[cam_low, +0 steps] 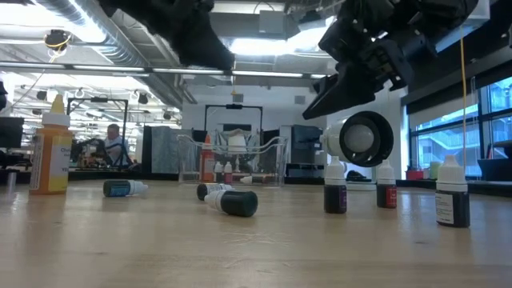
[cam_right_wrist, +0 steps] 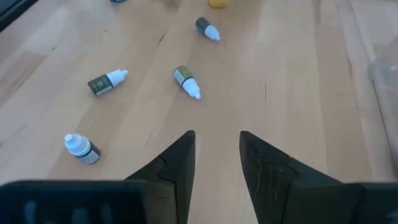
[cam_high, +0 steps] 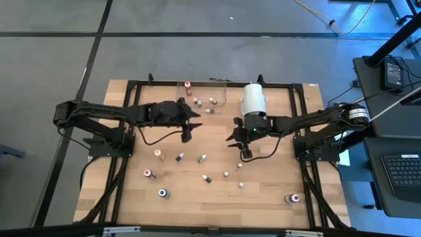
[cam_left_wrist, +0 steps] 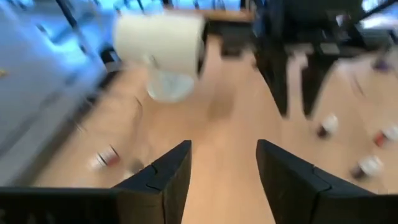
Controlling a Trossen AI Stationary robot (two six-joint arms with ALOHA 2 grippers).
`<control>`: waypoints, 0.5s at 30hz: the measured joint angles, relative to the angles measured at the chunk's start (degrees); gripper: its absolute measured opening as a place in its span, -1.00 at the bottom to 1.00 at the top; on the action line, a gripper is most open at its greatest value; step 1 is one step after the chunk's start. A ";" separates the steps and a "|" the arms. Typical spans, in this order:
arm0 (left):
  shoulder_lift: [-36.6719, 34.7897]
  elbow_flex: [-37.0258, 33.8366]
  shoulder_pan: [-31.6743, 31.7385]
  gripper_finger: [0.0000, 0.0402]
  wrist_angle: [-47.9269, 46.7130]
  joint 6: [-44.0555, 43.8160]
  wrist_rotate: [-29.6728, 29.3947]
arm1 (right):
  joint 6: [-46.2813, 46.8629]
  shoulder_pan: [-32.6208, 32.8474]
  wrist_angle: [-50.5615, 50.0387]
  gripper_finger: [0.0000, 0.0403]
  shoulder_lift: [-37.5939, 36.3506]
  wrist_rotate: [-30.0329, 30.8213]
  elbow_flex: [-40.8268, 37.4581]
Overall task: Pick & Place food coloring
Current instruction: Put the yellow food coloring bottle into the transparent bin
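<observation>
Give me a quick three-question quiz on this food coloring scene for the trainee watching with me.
1. True or false: the clear plastic tray already has small bottles inside it.
2. Is anything between the fingers of the right gripper? A) a bottle B) nothing C) a cable
3. Fill in: the large white cylinder sits right beside the ____ arm.

Key:
1. True. A red-topped bottle stands in it, with others lying nearby.
2. B. Bare wood shows between them; loose bottles such as the one with a green label lie farther off.
3. Right. The left gripper is likewise empty.
</observation>
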 joint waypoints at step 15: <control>0.00 0.04 -3.97 -0.17 -32.05 -25.59 6.77 | -0.10 0.00 -0.31 -0.36 0.02 0.00 0.00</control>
